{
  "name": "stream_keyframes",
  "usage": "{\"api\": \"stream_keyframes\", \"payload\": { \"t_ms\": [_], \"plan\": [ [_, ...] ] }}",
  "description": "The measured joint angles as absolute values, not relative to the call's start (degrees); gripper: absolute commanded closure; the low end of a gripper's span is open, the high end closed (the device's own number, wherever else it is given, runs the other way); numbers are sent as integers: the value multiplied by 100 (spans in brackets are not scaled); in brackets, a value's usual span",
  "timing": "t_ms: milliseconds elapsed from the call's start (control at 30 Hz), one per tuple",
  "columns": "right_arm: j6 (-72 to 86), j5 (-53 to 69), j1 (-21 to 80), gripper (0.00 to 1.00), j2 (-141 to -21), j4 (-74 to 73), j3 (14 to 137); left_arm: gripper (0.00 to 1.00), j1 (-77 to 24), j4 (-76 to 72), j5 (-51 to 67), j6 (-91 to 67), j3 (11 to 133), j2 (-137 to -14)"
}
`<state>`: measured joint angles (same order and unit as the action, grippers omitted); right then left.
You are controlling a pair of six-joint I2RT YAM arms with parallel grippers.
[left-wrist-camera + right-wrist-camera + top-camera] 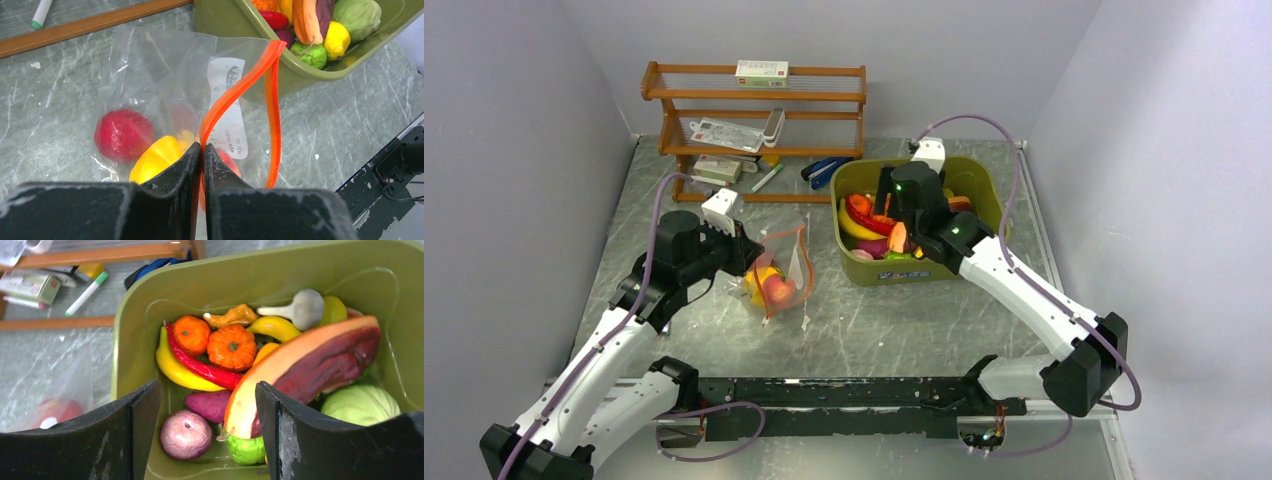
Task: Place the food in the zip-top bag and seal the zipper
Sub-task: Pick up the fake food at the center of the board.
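The clear zip-top bag (pixel 779 265) lies left of the olive tub (pixel 981 180); it also shows in the left wrist view (pixel 165 75). Its mouth is open, and its orange zipper (pixel 272 110) forms a loop. Inside it are a red fruit (pixel 122 134) and a yellow piece (pixel 155 157). My left gripper (pixel 202 147) is shut on the near zipper strip. My right gripper (pixel 207 390) is open above the tub, over a pink onion (pixel 186 434), a purple sweet potato (pixel 210 404), a green piece (pixel 247 449) and a large orange-rimmed slice (pixel 300 360). Several more toy foods fill the tub.
A wooden rack (pixel 754 130) with packets and boxes stands at the back left. A green-capped marker (pixel 766 178) and a blue stapler (pixel 826 168) lie by its foot. Grey walls close in on three sides.
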<state>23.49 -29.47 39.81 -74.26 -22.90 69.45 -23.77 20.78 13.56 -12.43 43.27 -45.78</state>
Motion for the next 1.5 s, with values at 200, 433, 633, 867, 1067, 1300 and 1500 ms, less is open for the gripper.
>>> {"api": "stream_keyframes", "payload": {
  "t_ms": [200, 433, 633, 867, 1067, 1300, 1500],
  "plan": [
    [3660, -3712, 3802, 32, -7461, -2768, 6969, 93, -2377, 2078, 1356, -1243, 4327, -4584],
    [5741, -4313, 3275, 33, -8860, -4438, 8313, 93, -2377, 2080, 1356, -1243, 4327, -4560],
    [6914, -4110, 2808, 32, -9535, -5349, 8556, 93, -2377, 2080, 1354, -1243, 4327, -4556],
    [7677, -3913, 2502, 27, -9797, -5723, 8766, 93, -2377, 2080, 1354, -1243, 4327, -4547],
    [7773, -3723, 2390, 24, -10202, -5671, 8899, 93, -2377, 2080, 1354, -1243, 4327, -4530],
    [7933, -3642, 2318, 27, -10864, -5758, 9354, 93, -2377, 2080, 1354, -1243, 4327, -4530],
    [8079, -3645, 2276, 38, -10956, -5944, 9417, 93, -2377, 2080, 1354, -1240, 4327, -4530]
  ]
}}
